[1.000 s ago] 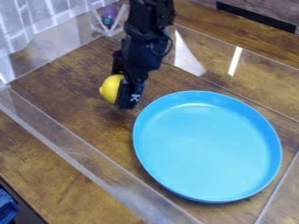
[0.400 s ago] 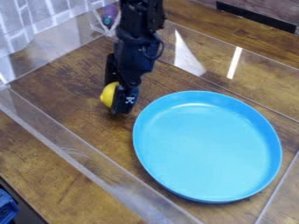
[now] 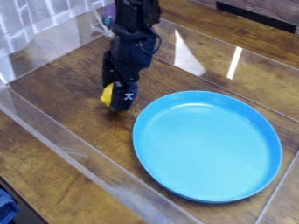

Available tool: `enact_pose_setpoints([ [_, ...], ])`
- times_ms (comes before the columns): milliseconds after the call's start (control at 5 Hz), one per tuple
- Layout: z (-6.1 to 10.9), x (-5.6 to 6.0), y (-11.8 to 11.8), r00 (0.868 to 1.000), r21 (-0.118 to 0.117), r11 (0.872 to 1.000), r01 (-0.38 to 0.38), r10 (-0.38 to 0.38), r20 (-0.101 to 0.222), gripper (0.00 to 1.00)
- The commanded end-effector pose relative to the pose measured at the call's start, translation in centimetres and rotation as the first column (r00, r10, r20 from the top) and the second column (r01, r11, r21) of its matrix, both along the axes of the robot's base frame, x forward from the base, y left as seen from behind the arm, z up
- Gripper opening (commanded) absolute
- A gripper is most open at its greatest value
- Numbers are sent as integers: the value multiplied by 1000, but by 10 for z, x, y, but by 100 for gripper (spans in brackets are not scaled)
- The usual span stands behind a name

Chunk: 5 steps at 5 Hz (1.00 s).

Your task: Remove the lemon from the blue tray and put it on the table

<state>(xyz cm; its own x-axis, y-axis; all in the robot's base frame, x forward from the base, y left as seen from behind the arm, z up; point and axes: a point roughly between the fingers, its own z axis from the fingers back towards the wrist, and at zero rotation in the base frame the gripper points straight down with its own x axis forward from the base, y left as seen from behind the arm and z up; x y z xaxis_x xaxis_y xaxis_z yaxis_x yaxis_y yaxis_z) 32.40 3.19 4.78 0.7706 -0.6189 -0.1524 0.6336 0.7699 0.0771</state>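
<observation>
Moderately bright, uneven illumination. A white glare streak marks the wooden table (image 3: 65, 162) at upper right; pale reflections veil the clear panel at upper left. Low resolution softens fine detail, and the black arm (image 3: 138, 39) appears underexposed.

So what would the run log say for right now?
lemon: outside blue tray, by table | pincer: around lemon, grip unclear

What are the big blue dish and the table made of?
The blue dish looks like smooth plastic, since its color is bright and even, with a raised rim. The table looks like wood, with brown streaks like grain, though it might be a printed surface.
</observation>
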Motion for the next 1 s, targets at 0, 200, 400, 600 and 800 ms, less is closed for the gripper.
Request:
enact_pose_setpoints([
  [0,29,5,8,994,-15,999,-36,37,104,100],
  [200,28,7,8,993,-21,999,-40,43,114,0],
  [400,28,9,9,992,-23,999,-41,43,121,0],
  [600,24,11,12,991,-27,999,-44,47,129,100],
  [800,19,15,15,989,-31,998,-48,52,139,100],
])
